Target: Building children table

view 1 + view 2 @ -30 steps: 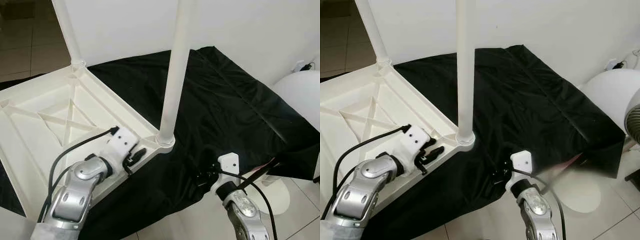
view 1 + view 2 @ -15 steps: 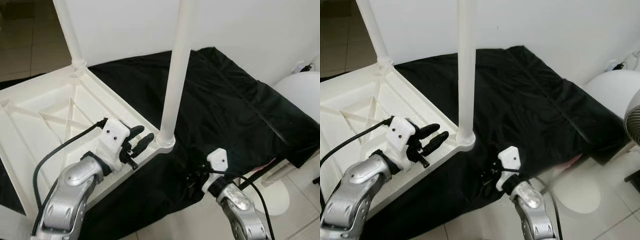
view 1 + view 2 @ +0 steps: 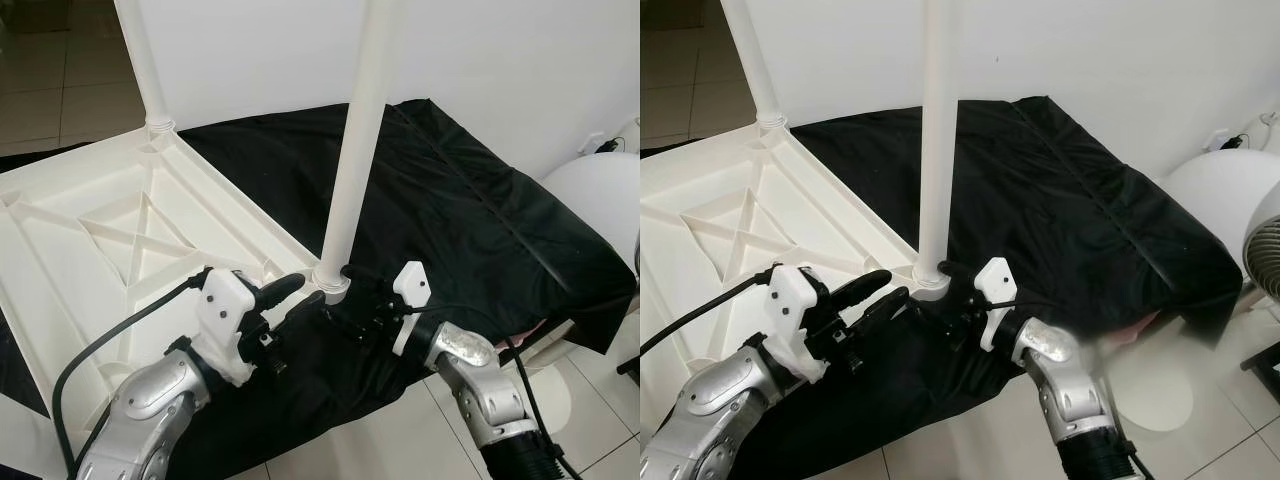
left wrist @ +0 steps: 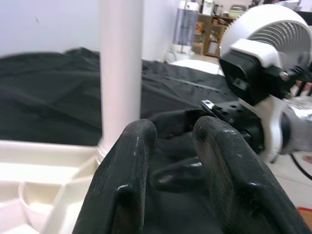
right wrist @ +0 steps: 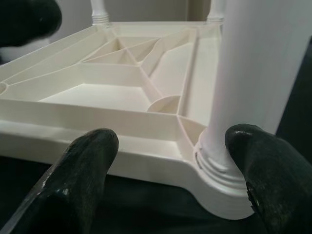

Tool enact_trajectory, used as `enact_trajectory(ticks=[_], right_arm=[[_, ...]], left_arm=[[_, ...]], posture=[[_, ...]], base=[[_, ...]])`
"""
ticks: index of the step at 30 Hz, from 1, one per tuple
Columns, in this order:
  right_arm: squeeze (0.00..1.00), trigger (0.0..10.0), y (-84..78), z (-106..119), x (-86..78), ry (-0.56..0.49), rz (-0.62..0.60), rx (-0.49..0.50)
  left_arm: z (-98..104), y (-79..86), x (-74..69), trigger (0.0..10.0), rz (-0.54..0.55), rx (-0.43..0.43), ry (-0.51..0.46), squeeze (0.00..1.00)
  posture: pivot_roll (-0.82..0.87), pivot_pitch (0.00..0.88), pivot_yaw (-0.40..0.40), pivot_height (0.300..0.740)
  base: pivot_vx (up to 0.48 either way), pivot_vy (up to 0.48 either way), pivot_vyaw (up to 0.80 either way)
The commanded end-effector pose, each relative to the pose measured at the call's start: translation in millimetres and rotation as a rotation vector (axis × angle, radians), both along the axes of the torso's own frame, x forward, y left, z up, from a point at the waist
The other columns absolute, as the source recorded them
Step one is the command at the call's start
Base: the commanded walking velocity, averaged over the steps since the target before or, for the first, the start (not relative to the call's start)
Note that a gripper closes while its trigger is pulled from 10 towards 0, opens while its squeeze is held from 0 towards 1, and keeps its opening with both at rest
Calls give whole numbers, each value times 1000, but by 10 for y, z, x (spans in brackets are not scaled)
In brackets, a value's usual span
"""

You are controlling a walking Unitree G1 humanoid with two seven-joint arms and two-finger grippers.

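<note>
The white plastic table (image 3: 90, 240) lies upside down on a black cloth (image 3: 470, 200). Its near leg (image 3: 355, 150) stands upright in the corner socket (image 3: 331, 282), and a second leg (image 3: 145, 60) stands at the far corner. My left gripper (image 3: 293, 298) is open just off the table's front rim, pointing at that near corner, with nothing between its fingers (image 4: 127, 161). My right gripper (image 3: 346, 298) is open wide right at the corner from the other side. In the right wrist view its fingers (image 5: 90, 151) flank the socket (image 5: 217, 170) at the leg's foot.
The cloth covers a low platform against a white wall. A white fan (image 3: 1240, 210) on a round base stands on the tiled floor to the right. Cables trail from both wrists.
My right gripper has moved up and left from the cloth's edge to the near corner socket. My left gripper has slid off the table's rim toward the same corner.
</note>
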State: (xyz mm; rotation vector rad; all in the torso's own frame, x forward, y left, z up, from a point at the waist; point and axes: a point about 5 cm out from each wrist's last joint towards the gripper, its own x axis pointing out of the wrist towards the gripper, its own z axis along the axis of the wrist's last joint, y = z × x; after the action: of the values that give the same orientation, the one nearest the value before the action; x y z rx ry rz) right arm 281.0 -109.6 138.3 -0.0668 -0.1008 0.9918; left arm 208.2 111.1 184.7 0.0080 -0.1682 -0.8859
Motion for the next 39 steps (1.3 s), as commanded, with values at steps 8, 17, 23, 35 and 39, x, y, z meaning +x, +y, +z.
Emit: enact_trajectory(ticks=[8,17,23,35,39], right_arm=[[0,10000,-8,5,170,55,101,-37],[0,10000,-59,91,408,27,17,-5],[0,10000,-137,85,451,40,-23,26],[0,10000,-491,87,566,4,-232,34],[0,10000,-510,70,573,3,-253,44]], left_arm=[[-67,-51,-195,10000,-194,27,45,0],[-105,-45,-161,10000,-197,35,58,0],[-123,-58,-177,10000,-214,28,72,0],[-93,-81,-284,10000,-328,-65,166,0],[-61,-32,-383,10000,-383,-80,188,0]], posture=[[43,59,-69,740],[46,45,-76,740],[47,42,-79,740],[26,44,-68,740],[27,55,-68,740]], base=[[0,0,0],[0,0,0],[0,0,0],[0,0,0],[0,0,0]])
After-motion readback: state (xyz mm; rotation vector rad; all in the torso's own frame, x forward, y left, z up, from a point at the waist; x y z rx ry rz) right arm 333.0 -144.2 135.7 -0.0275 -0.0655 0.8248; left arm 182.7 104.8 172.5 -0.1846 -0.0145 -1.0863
